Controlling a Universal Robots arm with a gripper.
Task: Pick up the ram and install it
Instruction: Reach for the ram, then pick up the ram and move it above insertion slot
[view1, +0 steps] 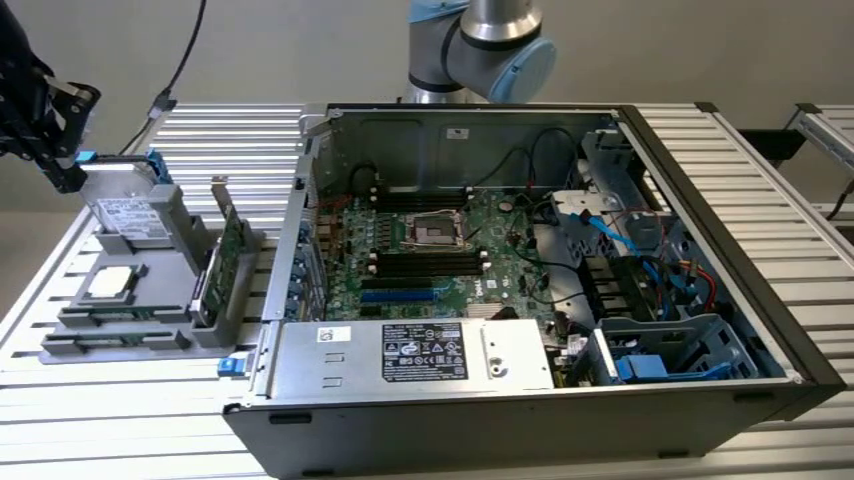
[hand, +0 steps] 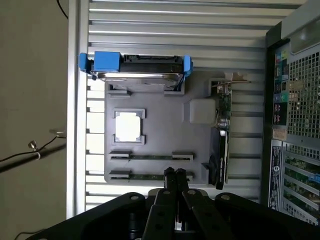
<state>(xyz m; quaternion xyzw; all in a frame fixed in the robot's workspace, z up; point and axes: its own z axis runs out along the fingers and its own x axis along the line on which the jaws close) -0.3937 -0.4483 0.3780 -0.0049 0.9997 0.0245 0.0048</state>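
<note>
Wrist view: hand (hand: 176, 173) being shown pressed together, empty, at grey tray (hand: 160, 125) edge; ram (hand: 150, 156) being carried in a tray slot near the hand. Exterior view: open computer case (view1: 400, 150) being shown; ram being made out poorly there.

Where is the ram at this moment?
The ram, two sticks, lies in the tray on the exterior view's left, beside the case, next to the CPU.
</note>
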